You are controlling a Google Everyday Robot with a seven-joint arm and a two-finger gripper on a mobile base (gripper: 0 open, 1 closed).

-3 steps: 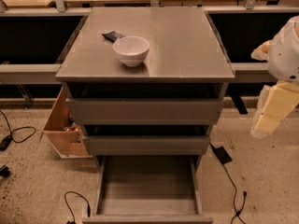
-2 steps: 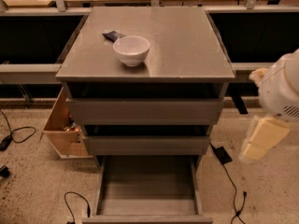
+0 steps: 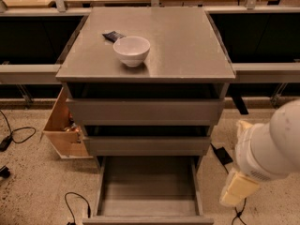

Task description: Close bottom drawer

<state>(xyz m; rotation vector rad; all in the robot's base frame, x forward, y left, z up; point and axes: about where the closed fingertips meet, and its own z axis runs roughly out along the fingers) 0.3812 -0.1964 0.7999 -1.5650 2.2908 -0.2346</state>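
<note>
The bottom drawer [image 3: 148,205] of the grey cabinet [image 3: 187,55] is pulled far out toward me. Its long shallow grey tray looks empty, and its flat front lies at the bottom edge of the view. The two drawers above it, the top one [image 3: 145,110] and the middle one [image 3: 146,144], stand slightly ajar. My arm comes in at the lower right as a large white joint [image 3: 272,144]. My cream-coloured gripper [image 3: 236,190] hangs below it, just right of the open drawer's right side and apart from it.
A white bowl [image 3: 132,50] and a small dark packet [image 3: 114,35] sit on the cabinet top. A light-brown wooden box [image 3: 63,125] stands on the floor at the cabinet's left. Black cables [image 3: 14,135] lie on the speckled floor, and a black flat object [image 3: 221,154] lies at the right.
My arm and gripper have moved down and to the left, from beside the middle drawer to beside the open bottom drawer. The drawers have not moved.
</note>
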